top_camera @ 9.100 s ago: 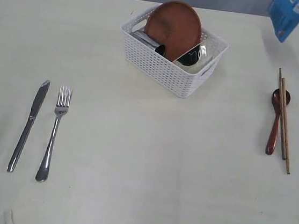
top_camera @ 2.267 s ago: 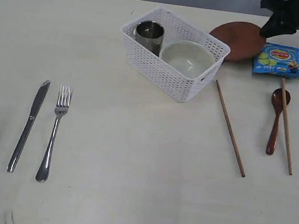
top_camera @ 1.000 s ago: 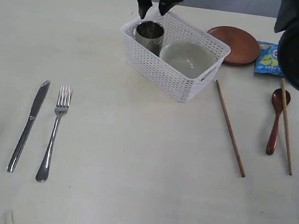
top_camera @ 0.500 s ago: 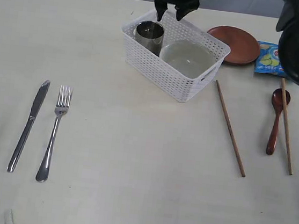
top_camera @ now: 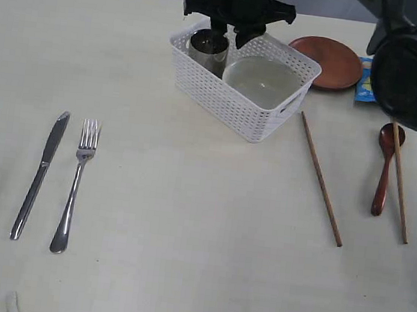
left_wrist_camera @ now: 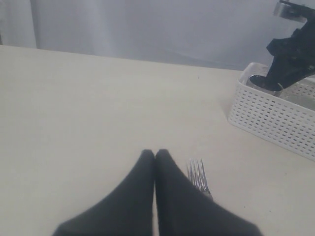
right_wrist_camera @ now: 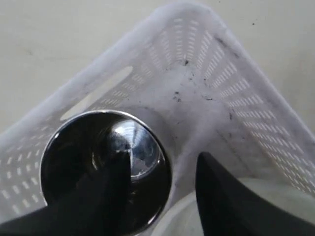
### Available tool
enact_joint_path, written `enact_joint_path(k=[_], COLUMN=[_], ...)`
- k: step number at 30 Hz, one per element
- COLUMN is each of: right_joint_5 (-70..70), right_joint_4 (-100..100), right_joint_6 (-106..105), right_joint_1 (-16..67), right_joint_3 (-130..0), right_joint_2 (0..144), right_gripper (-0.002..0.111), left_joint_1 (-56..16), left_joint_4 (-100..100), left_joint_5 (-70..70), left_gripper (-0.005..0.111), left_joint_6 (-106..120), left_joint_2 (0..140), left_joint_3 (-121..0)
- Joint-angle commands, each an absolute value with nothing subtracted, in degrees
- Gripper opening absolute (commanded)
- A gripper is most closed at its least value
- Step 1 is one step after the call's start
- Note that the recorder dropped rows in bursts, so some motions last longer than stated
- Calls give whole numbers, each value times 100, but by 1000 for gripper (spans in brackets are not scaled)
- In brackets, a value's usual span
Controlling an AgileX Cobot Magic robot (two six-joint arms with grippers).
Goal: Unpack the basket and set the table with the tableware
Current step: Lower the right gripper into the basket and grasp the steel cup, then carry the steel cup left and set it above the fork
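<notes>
Now the right gripper (top_camera: 230,36) has come down into the basket (top_camera: 228,102), where half a second before it hung above the basket's far rim. Its jaws stand apart and straddle the wall of the cup (top_camera: 208,49). One finger (right_wrist_camera: 221,196) is outside the cup, on the side toward the bowl (top_camera: 262,83), and the other is inside the cup's mouth. Whether either touches the steel I cannot tell.

The cup stands upright in the basket's left end and the bowl fills the right end, as before. Against the oldest picture, the plate (top_camera: 326,62) no longer leans in the basket but lies flat on the table (top_camera: 182,258) just beyond the basket's right corner. The blue packet (top_camera: 363,82) now lies right of the plate, half hidden by the dark arm. One chopstick (top_camera: 321,180) has shifted to just off the basket's right corner.

The left gripper (left_wrist_camera: 155,153) is pinched fully together and empty, over the table well left of the basket and beside the fork (top_camera: 75,186).

Counted:
- one basket, one cup, one bowl, one plate and one packet
- one spoon (top_camera: 382,176)
- two chopsticks, the second chopstick (top_camera: 399,185) lying across the spoon far right of the basket
- one fork and one knife (top_camera: 39,176), side by side well off the basket's front left
</notes>
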State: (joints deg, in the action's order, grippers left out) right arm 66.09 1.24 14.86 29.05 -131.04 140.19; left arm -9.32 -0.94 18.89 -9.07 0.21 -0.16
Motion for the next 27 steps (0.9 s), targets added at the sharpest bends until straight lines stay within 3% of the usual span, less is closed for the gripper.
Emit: enact_joint_path(k=[1,10,27], right_joint_5=[6512,6515,6900], right_joint_4=[144,144,144], right_joint_6=[1499,1413,1176], right_joint_1=[2884,2884,2884], right_joint_3=[-13119,-13119,-13784], right_joint_2=[14021,14021,13261], right_gripper=[28,1,-1], left_joint_1=[-926,-926,-926], left_joint_4=[-113,-113,-113], left_joint_5=[1836,1836,1836], left_gripper=[0,0,0], left_joint_6=[-904,-904,-904], left_joint_2=[0,0,0], left_joint_3=[0,0,0])
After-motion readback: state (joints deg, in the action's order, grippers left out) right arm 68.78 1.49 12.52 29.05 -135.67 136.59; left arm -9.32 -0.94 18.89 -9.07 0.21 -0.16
